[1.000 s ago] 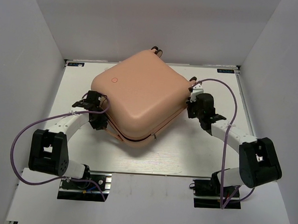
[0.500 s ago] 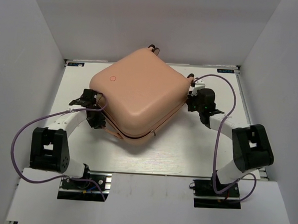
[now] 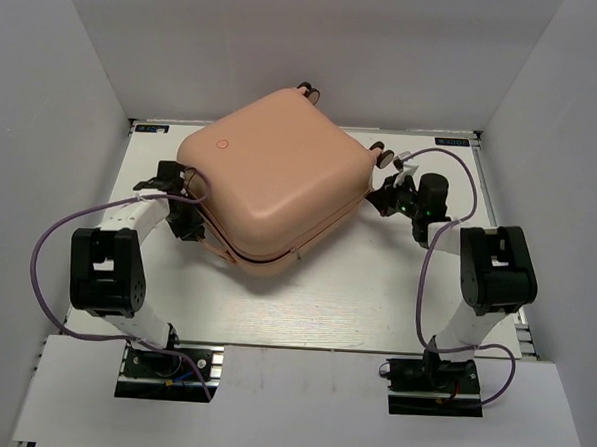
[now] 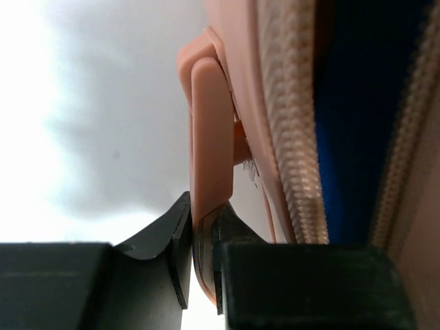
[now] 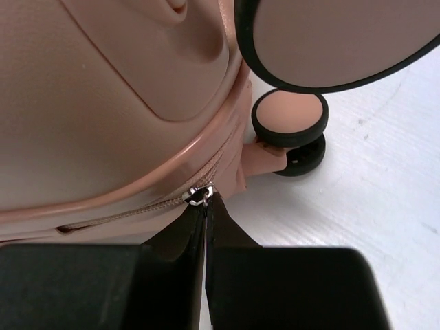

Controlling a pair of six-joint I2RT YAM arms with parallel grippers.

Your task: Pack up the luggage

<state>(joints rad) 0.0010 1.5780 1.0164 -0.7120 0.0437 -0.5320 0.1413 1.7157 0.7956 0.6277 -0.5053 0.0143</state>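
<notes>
The pale pink luggage (image 3: 276,172) lies flat on the white table, turned corner-on, its lid down. My left gripper (image 3: 192,218) is at its left edge. In the left wrist view the left gripper (image 4: 203,220) is shut on a peach handle strap (image 4: 208,130), beside the zipper teeth (image 4: 292,124), which bound a dark gap. At the luggage's right corner my right gripper (image 3: 380,200) sits by the wheels (image 3: 380,154). Up close, the right gripper (image 5: 207,203) is shut on the pull of the silver zipper slider (image 5: 199,194), just below a wheel (image 5: 289,127).
White walls close the table (image 3: 375,298) on the left, back and right. Purple cables (image 3: 52,241) loop out from both arms. The luggage's back corner, with another wheel (image 3: 307,90), reaches the rear wall. Both arm bases sit at the near edge.
The luggage has slid back and to the left. My right gripper has moved back with it, still at the wheel corner. The left gripper went back with the handle.
</notes>
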